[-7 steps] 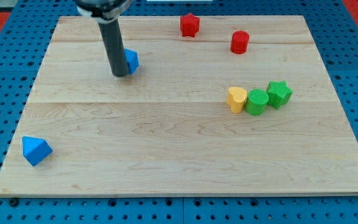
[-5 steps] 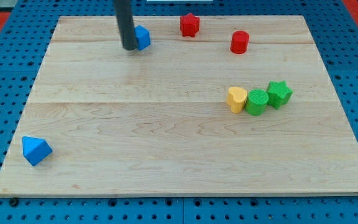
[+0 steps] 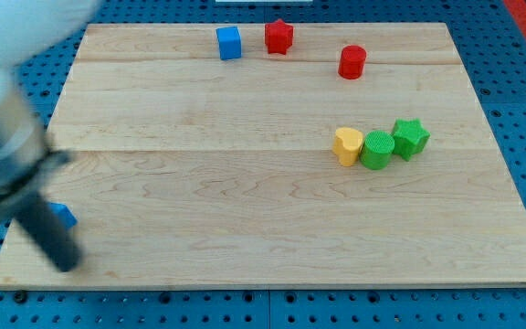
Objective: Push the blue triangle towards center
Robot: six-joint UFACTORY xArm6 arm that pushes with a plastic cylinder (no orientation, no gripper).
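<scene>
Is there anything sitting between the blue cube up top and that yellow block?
No. In the camera view, only bare wood lies between the blue cube and the yellow block; the red star sits off that line.

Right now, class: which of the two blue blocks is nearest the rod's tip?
The blue triangle at the view's bottom left, mostly hidden behind the rod, with my tip just below it. The blue cube sits far off at the view's top.

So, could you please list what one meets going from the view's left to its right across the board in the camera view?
My tip → blue triangle, mostly hidden behind the rod → blue cube → red star → yellow block and red cylinder, about level → green cylinder → green star.
</scene>
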